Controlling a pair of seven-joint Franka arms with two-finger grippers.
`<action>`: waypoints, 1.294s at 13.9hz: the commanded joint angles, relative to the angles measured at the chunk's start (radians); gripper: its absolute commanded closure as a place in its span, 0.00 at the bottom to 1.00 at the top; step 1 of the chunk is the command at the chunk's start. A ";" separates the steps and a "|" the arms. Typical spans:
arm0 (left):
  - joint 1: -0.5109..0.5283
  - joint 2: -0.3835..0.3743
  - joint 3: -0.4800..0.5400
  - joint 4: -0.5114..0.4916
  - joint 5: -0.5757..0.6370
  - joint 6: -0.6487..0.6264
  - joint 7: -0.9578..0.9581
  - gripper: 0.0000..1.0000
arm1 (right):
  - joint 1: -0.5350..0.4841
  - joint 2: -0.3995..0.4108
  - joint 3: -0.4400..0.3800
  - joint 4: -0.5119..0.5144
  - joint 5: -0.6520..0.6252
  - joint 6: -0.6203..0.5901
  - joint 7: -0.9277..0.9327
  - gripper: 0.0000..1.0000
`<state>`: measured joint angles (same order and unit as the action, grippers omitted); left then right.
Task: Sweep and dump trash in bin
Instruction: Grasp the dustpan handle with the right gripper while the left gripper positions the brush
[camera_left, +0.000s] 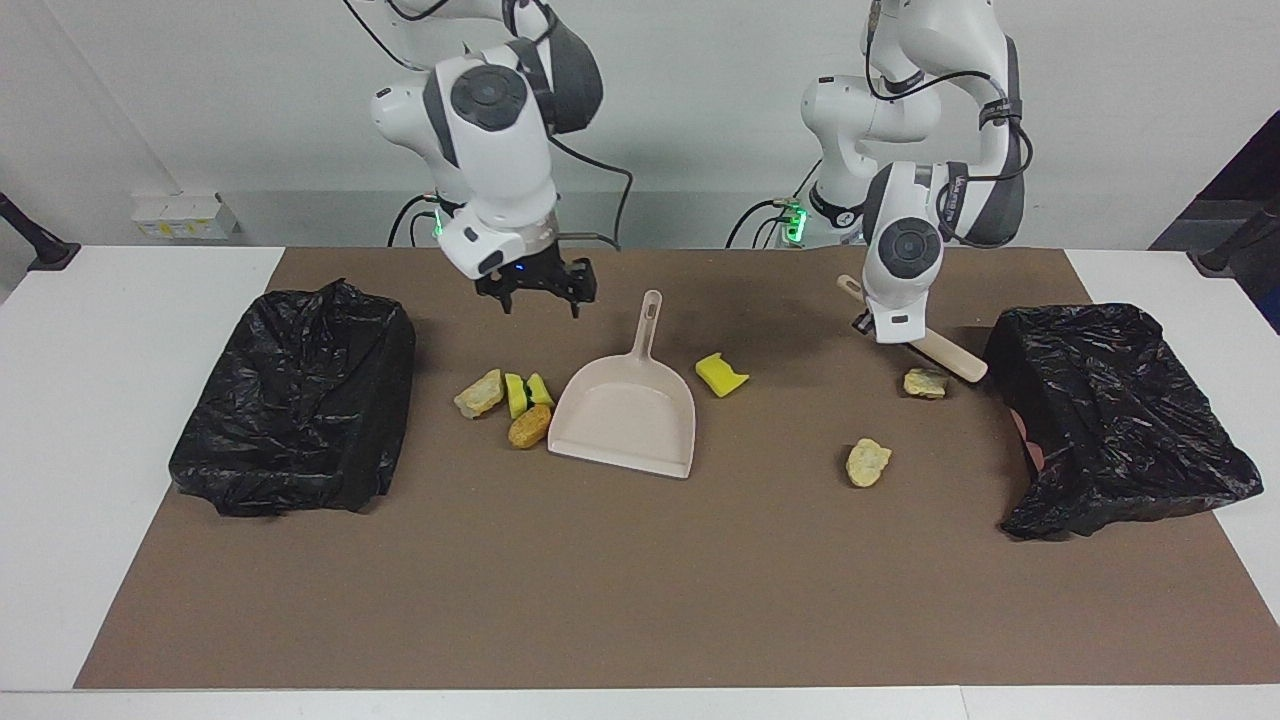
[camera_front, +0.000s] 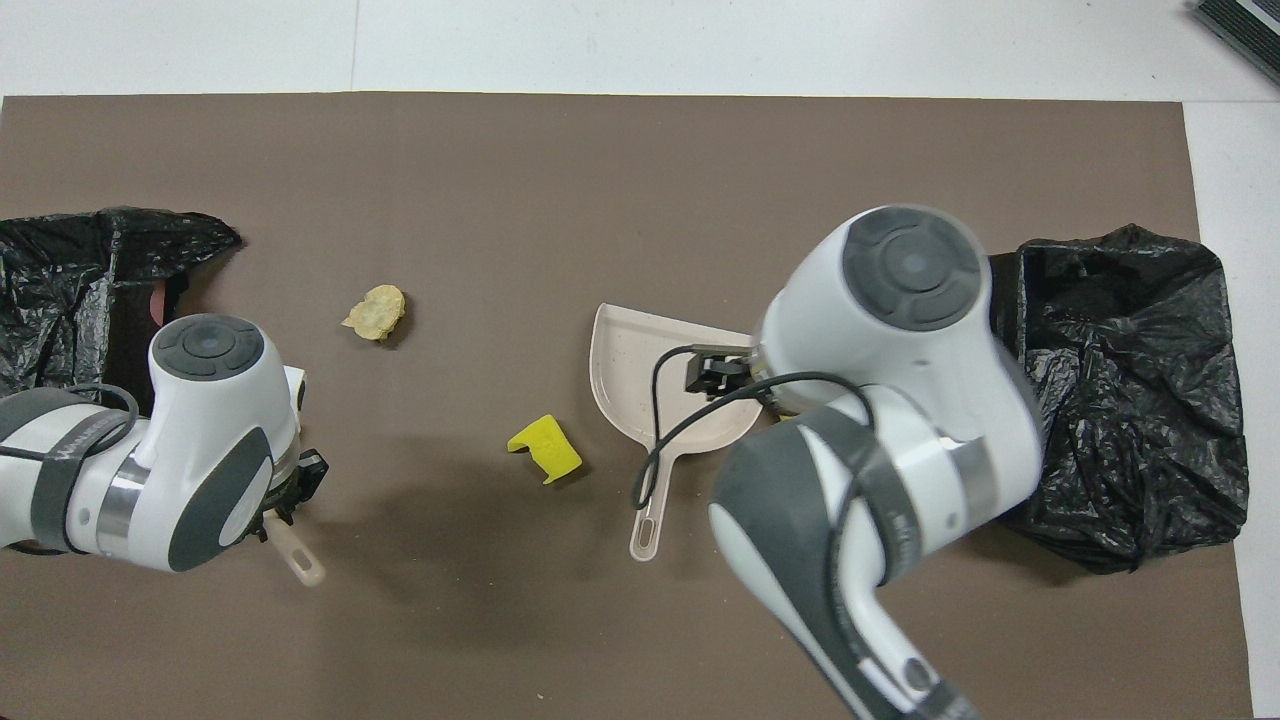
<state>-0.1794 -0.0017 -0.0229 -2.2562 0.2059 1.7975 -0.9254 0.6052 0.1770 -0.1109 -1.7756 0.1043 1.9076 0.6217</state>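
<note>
Right gripper (camera_left: 535, 290) above table (camera_left: 600, 560)

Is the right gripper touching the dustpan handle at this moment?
Apart. The facing view shows the right gripper in the air beside the dustpan handle's tip, bare brown mat between them.

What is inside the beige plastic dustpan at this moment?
The beige plastic dustpan holds no trash: the facing view shows its tray bare. In the overhead view the right arm covers part of it.
</note>
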 joint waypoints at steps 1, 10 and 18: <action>0.043 -0.026 -0.017 -0.072 0.014 0.121 0.127 1.00 | 0.073 0.034 -0.007 -0.071 0.066 0.103 0.079 0.00; -0.024 0.025 -0.023 -0.046 -0.198 0.362 0.463 1.00 | 0.162 0.056 -0.009 -0.200 0.135 0.171 0.128 0.00; -0.147 0.012 -0.025 -0.031 -0.214 0.286 0.838 1.00 | 0.159 0.062 -0.009 -0.168 0.135 0.156 0.126 1.00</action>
<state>-0.2605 0.0102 -0.0556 -2.2906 0.0111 2.1246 -0.1231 0.7726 0.2573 -0.1185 -1.9365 0.2178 2.0529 0.7726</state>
